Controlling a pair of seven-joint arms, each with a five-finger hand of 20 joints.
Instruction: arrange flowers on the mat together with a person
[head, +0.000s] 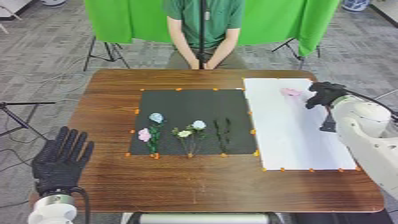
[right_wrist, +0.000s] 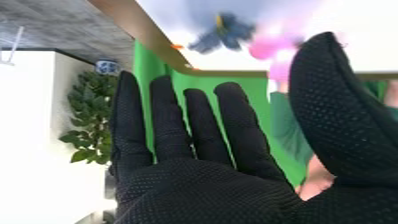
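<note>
- Flower, pink (head: 290, 92), is seen on the white sheet (head: 302, 135), close to its far edge; its long axis cannot be told, as no stem can be made out.
- Right hand (head: 327, 95) is held at the sheet's right edge, near the far corner, so the flower is placed just to its left; the left hand (head: 62, 155) is held well off the sheet's left side, so the right is judged the nearer.
- Fingers and thumb of the right hand are held straight and spread, with nothing gripped; those of the left hand are straightened too.
- Bluish blur is shown in the right wrist view beside the pink flower; only the pink flower is seen on the sheet in the head view.
- Dark mat (head: 178, 102) is laid along the sheet's left side, with pale flowers (head: 198, 125) and green stems (head: 219, 135) set on it.
- Table (head: 160, 185) is ended shortly past the sheet's far and right edges; more room for moving is judged to be given toward the sheet's near end, and a short leftward reach seems called for.
</note>
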